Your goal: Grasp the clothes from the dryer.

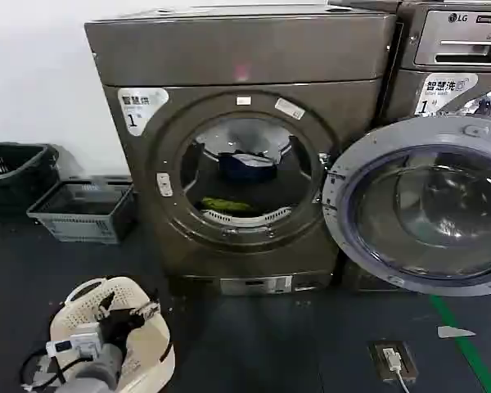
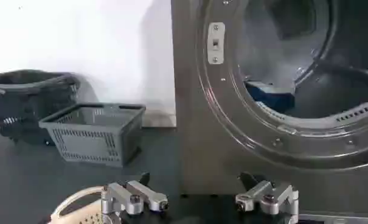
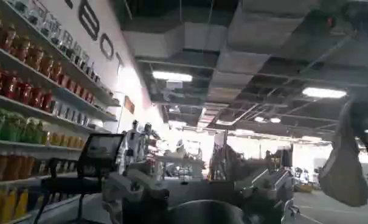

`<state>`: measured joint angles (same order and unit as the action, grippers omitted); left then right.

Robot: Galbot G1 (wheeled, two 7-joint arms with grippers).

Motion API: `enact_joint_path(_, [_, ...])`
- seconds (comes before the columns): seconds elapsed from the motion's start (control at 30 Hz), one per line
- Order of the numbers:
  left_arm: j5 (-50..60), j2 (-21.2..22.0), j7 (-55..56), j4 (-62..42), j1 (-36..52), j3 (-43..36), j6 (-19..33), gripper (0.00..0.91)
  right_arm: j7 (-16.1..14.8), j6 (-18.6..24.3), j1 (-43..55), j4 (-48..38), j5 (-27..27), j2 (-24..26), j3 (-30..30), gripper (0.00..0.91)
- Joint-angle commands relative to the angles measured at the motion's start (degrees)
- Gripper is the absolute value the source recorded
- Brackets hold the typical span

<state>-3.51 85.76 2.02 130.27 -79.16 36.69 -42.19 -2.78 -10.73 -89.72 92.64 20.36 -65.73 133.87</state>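
The dryer (image 1: pixel 254 65) stands in the middle with its round door (image 1: pixel 425 213) swung open to the right. Inside the drum lie the clothes: a navy blue piece with a white edge (image 1: pixel 247 166) at the back and a yellow-green piece (image 1: pixel 223 204) near the front lip. In the left wrist view the blue piece (image 2: pixel 269 94) shows through the porthole. My left gripper (image 1: pixel 129 309) hovers low at the front left, over a white basket and apart from the dryer. It is open (image 2: pixel 200 198) and holds nothing. My right gripper (image 3: pixel 196 192) is open and faces away, toward a room with shelves.
A white perforated basket (image 1: pixel 139 344) sits on the floor under my left arm. A grey crate (image 1: pixel 82 211) and a dark basket (image 1: pixel 12 168) stand by the wall at the left. An LG machine (image 1: pixel 458 41) stands at the right. A floor socket (image 1: pixel 393 360) lies at the front right.
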Motion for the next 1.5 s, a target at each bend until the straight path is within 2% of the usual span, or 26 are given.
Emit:
enact_joint_path(0.03, [0.1,0.0,-0.1,0.1,0.0,0.0,-2.8,0.907,1.2,1.6,0.1,-0.1,0.2,0.0,-0.1,0.907])
enact_joint_path(0.23, [0.2,-0.1,-0.1,0.1,-0.2,-0.1,-2.8,0.907,1.9,2.6,0.1,-0.7,0.0,0.0,-0.6,0.907])
enact_joint_path(0.6, [0.2,-0.3,-0.1,0.1,0.1,-0.3,-2.8,0.907,3.6,1.6,0.4,-0.4,0.4,0.3,-1.0,0.907])
enact_joint_path(1.5, [0.3,-0.1,-0.2,0.4,0.0,-0.5,-2.8,0.907,4.2,1.3,0.0,-0.4,1.8,0.2,-0.8,0.907])
